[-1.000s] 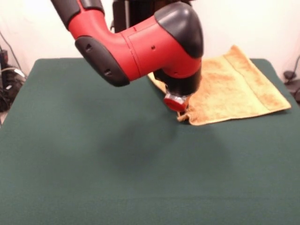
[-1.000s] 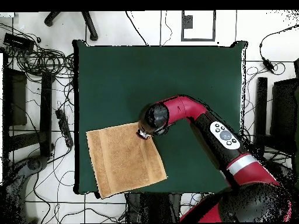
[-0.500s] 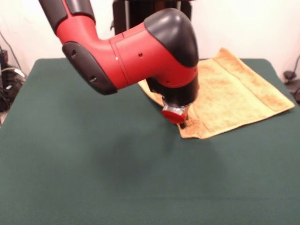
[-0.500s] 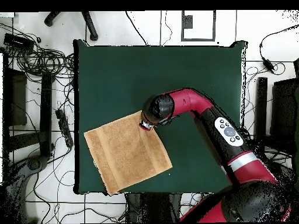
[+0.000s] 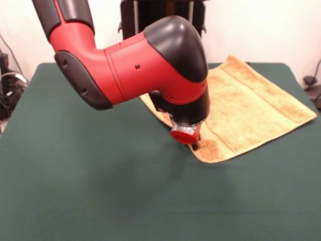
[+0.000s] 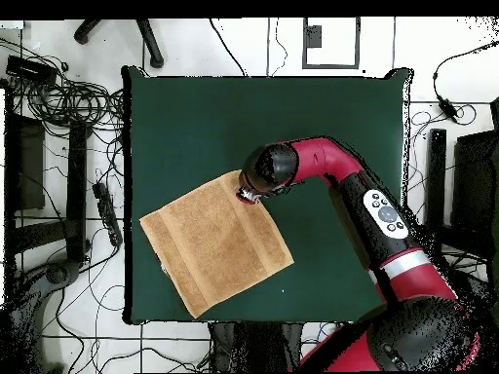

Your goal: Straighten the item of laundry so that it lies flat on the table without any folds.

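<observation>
Overhead view: red and black arm reaches in over the dark green cloth-covered surface [image 6: 322,127], its gripper [image 6: 244,195] planted on the uppermost corner of the small golden-orange terry towel [image 6: 216,245]. Towel sits toward the left part of the surface, turned like a diamond, its lower corner close to the surface edge by the robot's base. Gripper state: closed, pinching the corner of the towel; its contact with the corner shows from the front. Step in hand, as judged: dragging or spreading by that corner. Towel looks nearly flat, one layer, woven bands running near two edges, slight rumpling right at the gripper [image 5: 195,145]. Label not made out. Next move likely calls for letting go cleanly and lifting straight up, so the corner does not fold.
</observation>
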Motion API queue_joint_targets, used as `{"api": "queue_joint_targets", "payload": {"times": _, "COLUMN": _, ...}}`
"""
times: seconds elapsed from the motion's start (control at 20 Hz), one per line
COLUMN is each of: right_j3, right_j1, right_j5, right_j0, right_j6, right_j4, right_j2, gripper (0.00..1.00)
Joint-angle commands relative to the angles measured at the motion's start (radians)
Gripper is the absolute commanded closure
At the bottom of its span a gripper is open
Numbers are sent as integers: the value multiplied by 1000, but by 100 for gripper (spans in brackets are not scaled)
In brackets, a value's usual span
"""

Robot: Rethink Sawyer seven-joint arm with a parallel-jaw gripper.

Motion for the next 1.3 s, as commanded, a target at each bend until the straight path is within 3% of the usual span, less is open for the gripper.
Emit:
{"api": "queue_joint_targets", "payload": {"times": 0.05, "right_j3": -203, "right_j1": 26, "right_j5": -24, "right_j0": 43, "right_j6": -337, "right_j4": -57, "right_j2": -4, "gripper": 100}}
{"api": "queue_joint_targets", "payload": {"times": 0.75, "right_j3": -271, "right_j1": 58, "right_j5": 7, "right_j0": 70, "right_j6": -400, "right_j4": -39, "right_j2": -11, "gripper": 100}}
{"api": "queue_joint_targets", "payload": {"times": 1.3, "right_j3": -252, "right_j1": 50, "right_j5": 6, "right_j0": 66, "right_j6": -403, "right_j4": -37, "right_j2": -16, "gripper": 100}}
